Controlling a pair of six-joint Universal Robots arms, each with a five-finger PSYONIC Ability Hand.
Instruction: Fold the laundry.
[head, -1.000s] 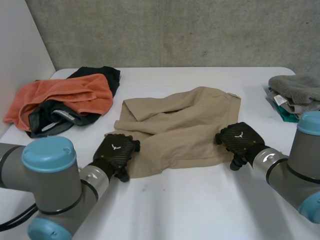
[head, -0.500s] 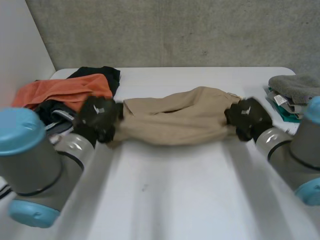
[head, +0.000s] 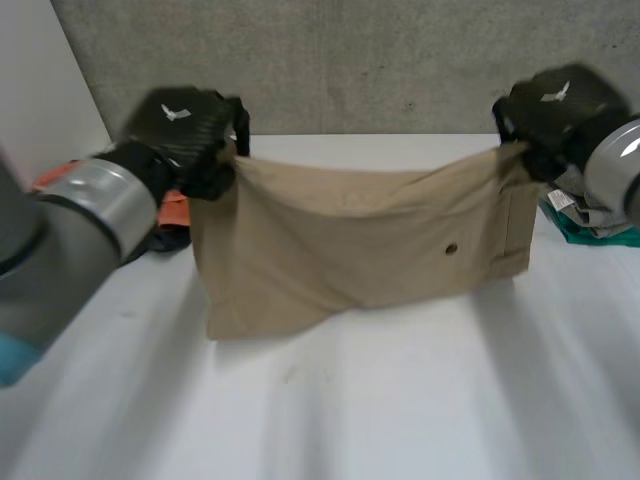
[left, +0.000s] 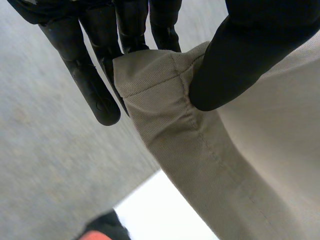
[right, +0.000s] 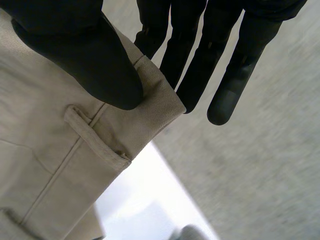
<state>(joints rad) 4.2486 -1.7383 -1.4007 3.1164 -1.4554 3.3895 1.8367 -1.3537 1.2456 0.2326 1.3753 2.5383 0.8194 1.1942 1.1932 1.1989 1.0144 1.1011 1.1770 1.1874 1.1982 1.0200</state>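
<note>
A beige pair of shorts (head: 350, 245) hangs stretched between my two hands above the white table (head: 400, 400), its lower edge hanging clear of the table. My left hand (head: 190, 125) pinches one top corner of the shorts (left: 165, 100) between thumb and fingers (left: 100, 75). At the other top corner, by a belt loop, my right hand (head: 550, 110) pinches the waistband (right: 145, 110) between its thumb and fingers (right: 185, 65).
An orange cloth over a dark garment (head: 165, 210) lies at the table's back left, behind my left arm. A stack of folded grey and green laundry (head: 590, 215) sits at the right edge. A grey wall stands behind the table.
Both hands closed on the shorts' corners and lifted them off the table, pulling the cloth up and spreading it out between them.
</note>
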